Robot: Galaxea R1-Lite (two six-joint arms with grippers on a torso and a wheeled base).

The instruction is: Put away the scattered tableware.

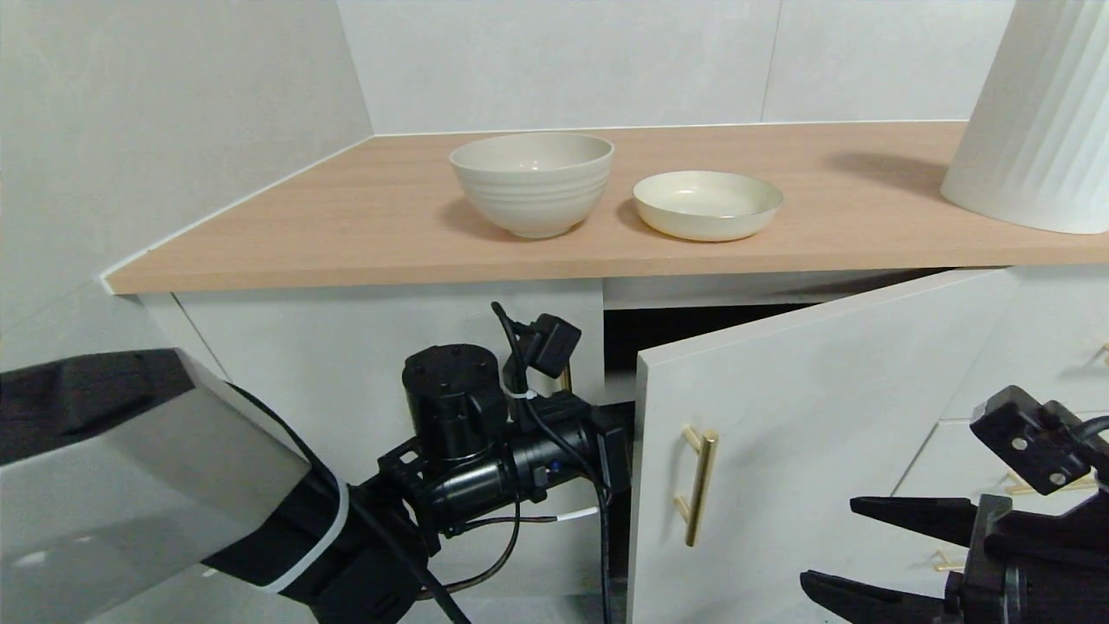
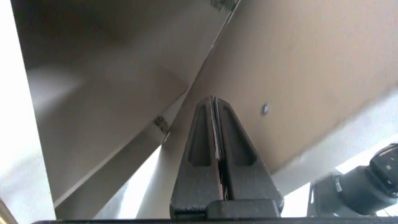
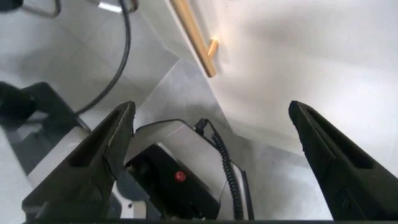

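Your left gripper point(image 2: 214, 106) is tucked behind the free edge of the open cabinet door point(image 1: 823, 416), its jaws closed flat together on nothing. On the counter point(image 1: 346, 225) above that door, the bowl point(image 1: 531, 182) stands up-left of its top corner, the shallow dish point(image 1: 708, 204) directly over it. Your right gripper point(image 1: 827, 542) hangs before the door, low-right of its handle point(image 1: 698, 485), jaws spread wide, empty.
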